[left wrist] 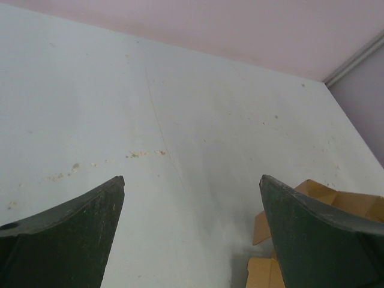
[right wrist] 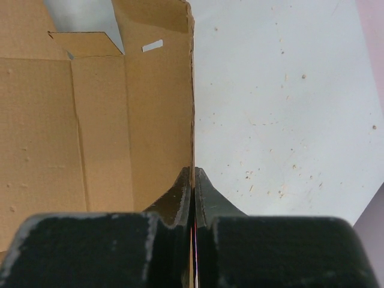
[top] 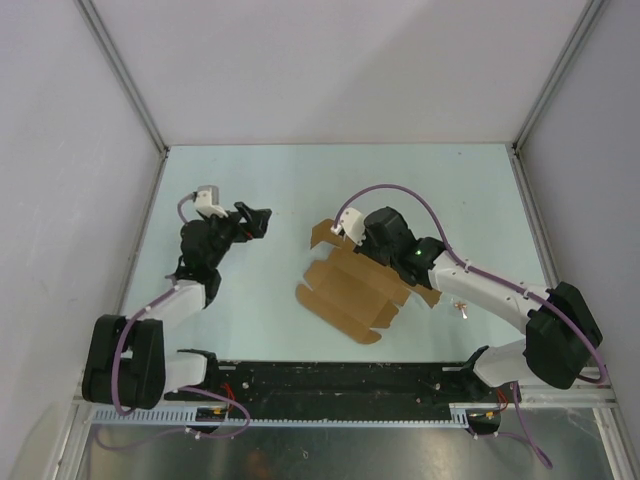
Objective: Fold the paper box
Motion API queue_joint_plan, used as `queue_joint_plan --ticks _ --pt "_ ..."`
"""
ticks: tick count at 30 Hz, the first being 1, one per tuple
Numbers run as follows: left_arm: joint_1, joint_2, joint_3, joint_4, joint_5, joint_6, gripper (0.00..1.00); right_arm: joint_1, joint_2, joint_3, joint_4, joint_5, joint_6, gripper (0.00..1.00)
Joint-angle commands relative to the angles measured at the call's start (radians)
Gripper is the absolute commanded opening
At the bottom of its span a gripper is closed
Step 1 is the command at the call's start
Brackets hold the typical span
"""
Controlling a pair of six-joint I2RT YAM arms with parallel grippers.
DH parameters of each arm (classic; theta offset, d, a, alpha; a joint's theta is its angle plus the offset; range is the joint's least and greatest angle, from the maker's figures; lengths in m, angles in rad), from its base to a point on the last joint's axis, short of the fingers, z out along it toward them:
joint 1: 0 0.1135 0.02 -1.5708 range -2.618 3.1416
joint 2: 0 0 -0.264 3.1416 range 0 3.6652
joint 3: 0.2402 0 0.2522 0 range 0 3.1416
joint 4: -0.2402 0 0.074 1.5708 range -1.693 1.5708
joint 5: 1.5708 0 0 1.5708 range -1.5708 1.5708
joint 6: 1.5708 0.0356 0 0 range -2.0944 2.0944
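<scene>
the table (top: pixel 250 190) carries the paper box (top: pixel 345 290), mostly flat, at its middle. the right arm (top: pixel 470 285) has its jaws clamped on one raised flap edge. the left arm (top: pixel 190 290) hovers well apart, jaws wide and empty. i judge that a side fold is in hand; next, the flap needs turning along its crease. the wrist hides part of the box.

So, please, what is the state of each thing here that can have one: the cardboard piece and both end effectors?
Brown die-cut cardboard paper box: not folded yet, mostly flat on the pale table, one side panel raised.
Left end effector: open, empty, apart from the box.
Right end effector: shut on the edge of the raised panel.
</scene>
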Motion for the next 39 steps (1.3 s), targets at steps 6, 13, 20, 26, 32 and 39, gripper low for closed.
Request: queue_joint_plan --ticks 6,13,20,26,32,39 --pt "0.069 -0.060 0.022 -0.044 0.174 -0.010 0.98 -0.023 -0.017 0.003 0.058 -0.048 0.009 0.04" --pt "0.060 0.245 0.045 0.275 0.466 -0.038 0.88 -0.023 -0.036 0.005 0.034 -0.122 -0.034 0.00" --pt "-0.029 0.367 0.080 0.340 0.456 -0.006 0.84 -0.029 -0.057 0.003 0.006 -0.188 -0.054 0.00" --pt "-0.089 0.405 0.100 0.340 0.472 0.027 0.84 -0.032 -0.063 0.003 -0.006 -0.219 -0.049 0.00" --pt "-0.115 0.434 0.100 0.340 0.476 0.050 0.83 -0.039 -0.066 0.003 -0.003 -0.237 -0.044 0.00" --pt "-0.130 0.456 0.077 0.340 0.466 0.067 0.82 -0.042 -0.063 0.003 -0.002 -0.243 -0.034 0.00"
